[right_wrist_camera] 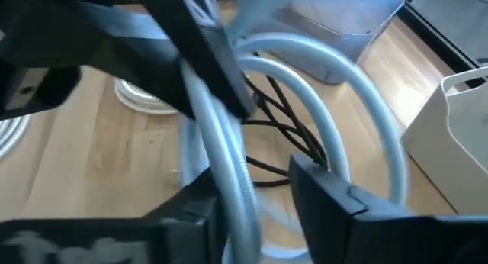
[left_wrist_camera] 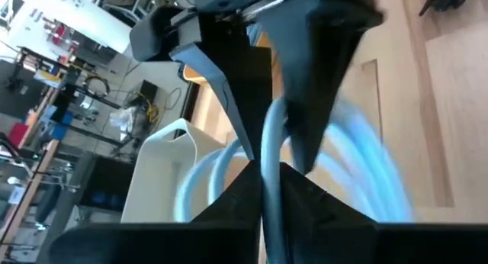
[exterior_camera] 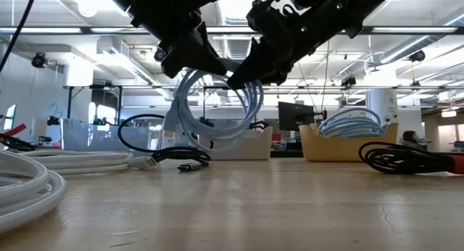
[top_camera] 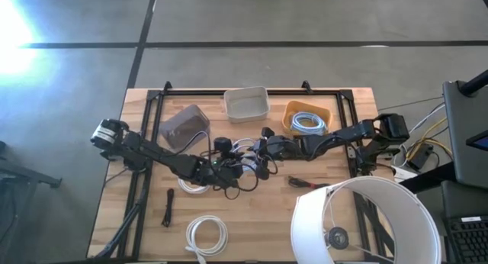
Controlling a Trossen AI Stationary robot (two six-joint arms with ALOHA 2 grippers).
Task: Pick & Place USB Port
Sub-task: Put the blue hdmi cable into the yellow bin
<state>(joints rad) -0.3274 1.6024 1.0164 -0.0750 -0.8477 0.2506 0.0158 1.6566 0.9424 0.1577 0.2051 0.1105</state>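
Mid-table, lifted clear of the wooden table (top_camera: pixel 328 203): a coiled pale-blue USB cable (exterior_camera: pixel 217 109), gripped from one side. At left, the left gripper (exterior_camera: pixel 190 54) clamped on one strand of the coil. At right, the right gripper (exterior_camera: pixel 254 66) closing on the loops opposite. Best handled by keeping the left hold firm until the right gripper has closed, then letting the left go, avoiding the black cable (exterior_camera: pixel 156 153) below, probably toward the yellow bin (top_camera: pixel 307 117) of similar coils.

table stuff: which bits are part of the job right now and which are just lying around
In the job: white-blue cable coil, held up by left gripper, right gripper closing on it.

Lying about: orange bin, white bin, grey bin, white cable, black cable.
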